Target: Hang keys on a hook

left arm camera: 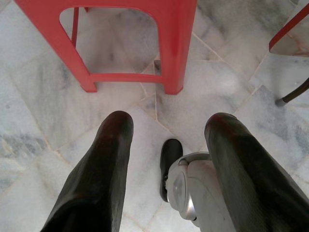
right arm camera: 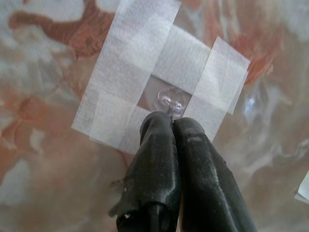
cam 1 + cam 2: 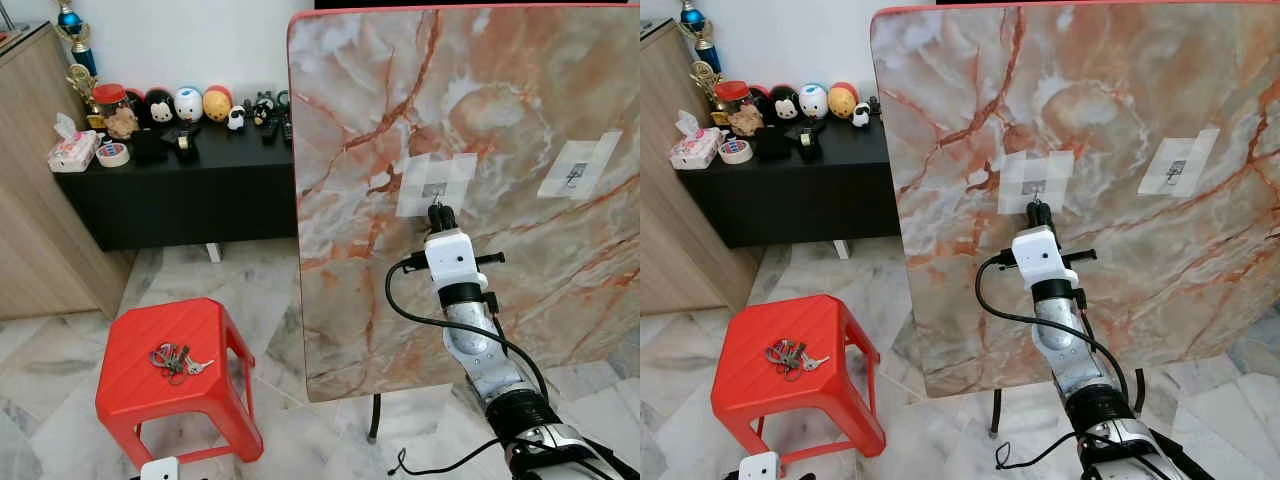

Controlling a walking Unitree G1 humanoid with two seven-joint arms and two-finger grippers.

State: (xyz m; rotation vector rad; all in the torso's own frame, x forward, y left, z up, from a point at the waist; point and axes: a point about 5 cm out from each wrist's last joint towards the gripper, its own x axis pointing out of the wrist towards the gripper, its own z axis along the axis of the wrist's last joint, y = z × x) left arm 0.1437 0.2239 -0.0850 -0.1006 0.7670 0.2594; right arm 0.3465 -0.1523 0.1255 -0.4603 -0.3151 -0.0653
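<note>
My right gripper (image 2: 171,123) is raised to a taped hook (image 2: 169,102) on an upright marble board (image 3: 480,130), its 2 black fingers pressed together with the hook's thin wire between their tips. The keys (image 3: 175,358) lie well apart, on a red stool (image 3: 140,385) to my left. My left gripper (image 1: 169,130) hangs low beside that stool, fingers spread and empty. To do this well, I judge I must first pinch the key ring firmly, then bring its loop squarely over the hook.
</note>
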